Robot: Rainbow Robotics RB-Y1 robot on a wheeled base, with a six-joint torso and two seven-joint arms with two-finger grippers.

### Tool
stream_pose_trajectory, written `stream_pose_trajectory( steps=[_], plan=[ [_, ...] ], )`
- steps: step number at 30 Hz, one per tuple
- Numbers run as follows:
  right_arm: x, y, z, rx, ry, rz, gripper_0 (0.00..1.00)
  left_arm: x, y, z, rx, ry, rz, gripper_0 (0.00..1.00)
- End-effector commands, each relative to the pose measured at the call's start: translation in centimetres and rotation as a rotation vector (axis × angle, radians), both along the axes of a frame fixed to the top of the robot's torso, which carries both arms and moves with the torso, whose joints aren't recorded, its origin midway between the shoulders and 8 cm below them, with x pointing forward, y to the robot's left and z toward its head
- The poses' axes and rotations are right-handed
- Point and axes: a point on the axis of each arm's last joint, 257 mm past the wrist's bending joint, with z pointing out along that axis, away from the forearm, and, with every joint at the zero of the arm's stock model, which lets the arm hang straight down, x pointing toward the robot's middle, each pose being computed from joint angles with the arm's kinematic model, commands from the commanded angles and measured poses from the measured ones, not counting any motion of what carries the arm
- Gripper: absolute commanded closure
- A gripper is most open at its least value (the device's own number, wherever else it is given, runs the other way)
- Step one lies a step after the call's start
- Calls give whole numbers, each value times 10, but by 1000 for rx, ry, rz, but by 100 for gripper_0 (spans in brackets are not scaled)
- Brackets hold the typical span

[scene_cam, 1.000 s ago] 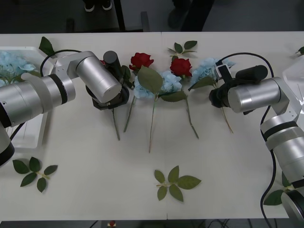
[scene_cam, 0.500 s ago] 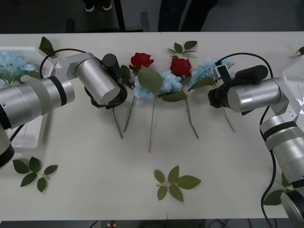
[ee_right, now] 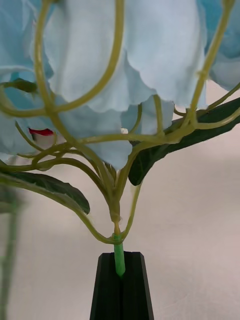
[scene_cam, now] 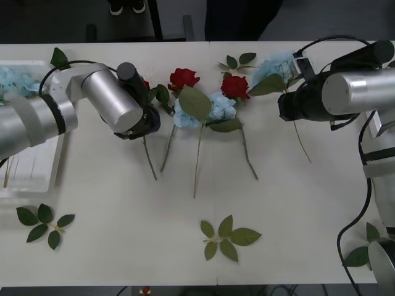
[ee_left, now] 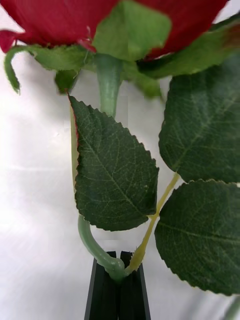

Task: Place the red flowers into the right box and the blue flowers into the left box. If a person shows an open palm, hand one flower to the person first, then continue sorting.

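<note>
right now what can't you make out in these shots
- Front view: the red flower's bloom held by the left gripper is mostly hidden behind that arm's wrist.
- Front view: the left box is cut off by the frame edge and covered by the left arm.
- Front view: the right gripper is hidden behind its own wrist; the blue flower pokes out past it.
- Right wrist view: a red spot behind the petals is too blurred to identify.

both arms reach over the table, left gripper (ee_left: 119,280) and right gripper (ee_right: 120,280) clamped closed.
</note>
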Motion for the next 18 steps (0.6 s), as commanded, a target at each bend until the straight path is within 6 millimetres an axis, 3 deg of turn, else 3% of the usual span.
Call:
stream_pose_trajectory(
  steps=[1,12,18],
  plan=[
    [-1,27,56,89,-68,38,100,-8,29,22,8,-1,-65,100],
    [-5,24,61,105,-60,43,100,-23,63,50,-5,26,-143,100],
    [-10,27,82,126,-91,55,100,-23,71,53,-11,34,-141,100]
  ],
)
